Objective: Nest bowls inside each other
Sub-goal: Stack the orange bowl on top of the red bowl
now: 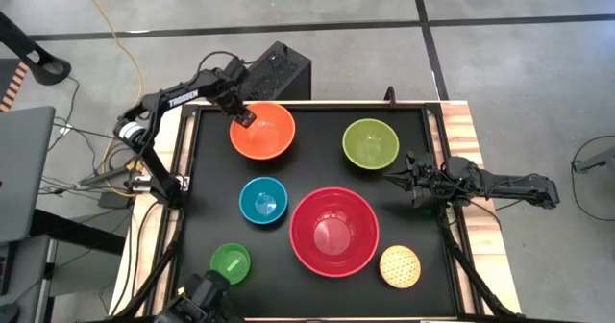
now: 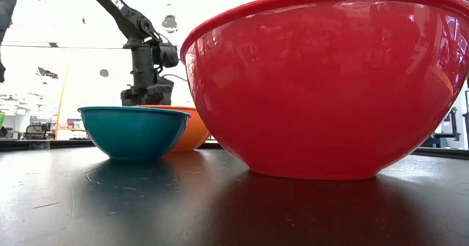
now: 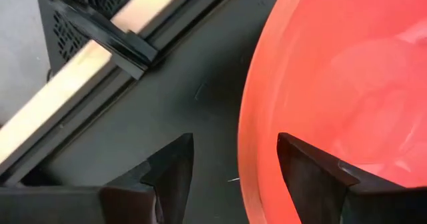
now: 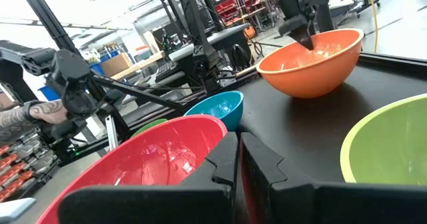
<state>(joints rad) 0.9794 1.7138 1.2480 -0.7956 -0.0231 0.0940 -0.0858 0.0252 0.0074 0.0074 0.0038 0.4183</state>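
Five bowls lay apart on my black table [image 1: 317, 131], none nested. Nearest sat the small green bowl [image 1: 231, 261] and the tan dotted disc [image 1: 399, 266], then the big red bowl [image 1: 333, 231] and the blue bowl [image 1: 263, 200]. My right gripper [image 1: 392, 176] waited shut beside the olive-green bowl [image 1: 371, 143]. Farthest, my left gripper [image 1: 243, 118] stood open astride the orange bowl [image 1: 262, 131] rim, one finger [image 3: 313, 177] inside, one outside, holding nothing.
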